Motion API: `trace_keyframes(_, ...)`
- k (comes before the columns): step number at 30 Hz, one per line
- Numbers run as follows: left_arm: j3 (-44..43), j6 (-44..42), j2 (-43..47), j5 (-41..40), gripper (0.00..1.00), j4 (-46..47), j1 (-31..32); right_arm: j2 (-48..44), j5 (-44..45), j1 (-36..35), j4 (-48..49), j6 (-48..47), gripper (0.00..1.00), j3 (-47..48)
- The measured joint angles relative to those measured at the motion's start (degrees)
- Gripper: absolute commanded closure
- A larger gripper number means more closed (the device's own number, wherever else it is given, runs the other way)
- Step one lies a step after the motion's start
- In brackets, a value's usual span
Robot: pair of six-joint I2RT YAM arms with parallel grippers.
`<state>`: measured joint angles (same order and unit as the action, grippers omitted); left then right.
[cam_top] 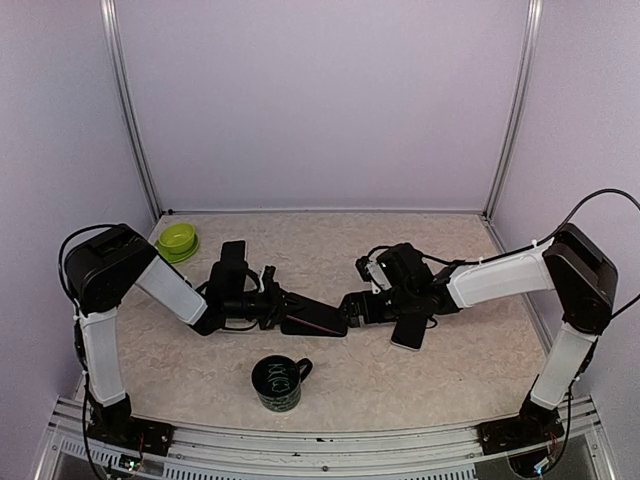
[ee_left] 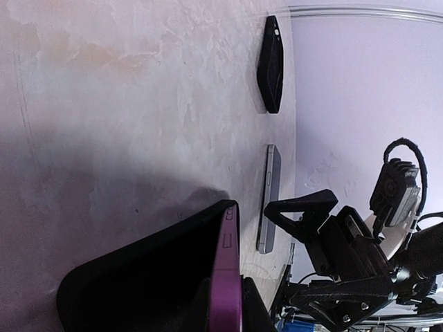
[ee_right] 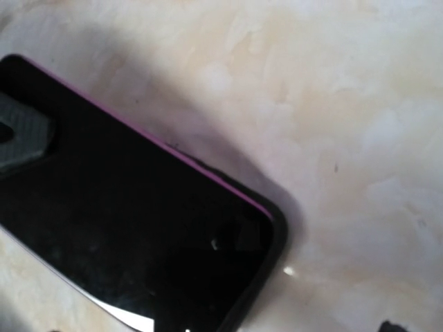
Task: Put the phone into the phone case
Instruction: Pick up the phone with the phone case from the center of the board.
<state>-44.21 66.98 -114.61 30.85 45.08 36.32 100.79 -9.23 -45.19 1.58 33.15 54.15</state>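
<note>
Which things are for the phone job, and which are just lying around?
For the job: purple-edged phone, case, left hand, right hand.
Lying about: bowl, mug, probably the grey phone.

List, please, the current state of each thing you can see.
purple-edged phone: gripped, tilted.
left gripper: shut on the purple-edged phone.
right gripper: open, empty.
second phone: flat on table.
black case: lying on table.
mug: upright.
green bowl: upright.

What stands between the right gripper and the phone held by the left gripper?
Nothing visible: the free end of the phone lies just before the open right gripper, with no visible gap between them.
</note>
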Motion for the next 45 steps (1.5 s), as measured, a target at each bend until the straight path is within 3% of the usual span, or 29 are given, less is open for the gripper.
trace_keyframes(10,2.45,0.66,-0.09,-1.33,1.00,5.07,0.42,0.66,-1.97,0.00,1.38,1.40,0.03,-1.31)
trace_keyframes(30,6.01,-0.39,3.34,-1.20,1.00,5.49,0.50,1.64,-5.16,0.31,3.54,2.82,0.03,-1.29)
trace_keyframes(45,7.96,1.20,3.34,0.07,1.00,14.19,1.14,4.04,-10.10,0.55,8.04,5.38,0.04,-1.29)
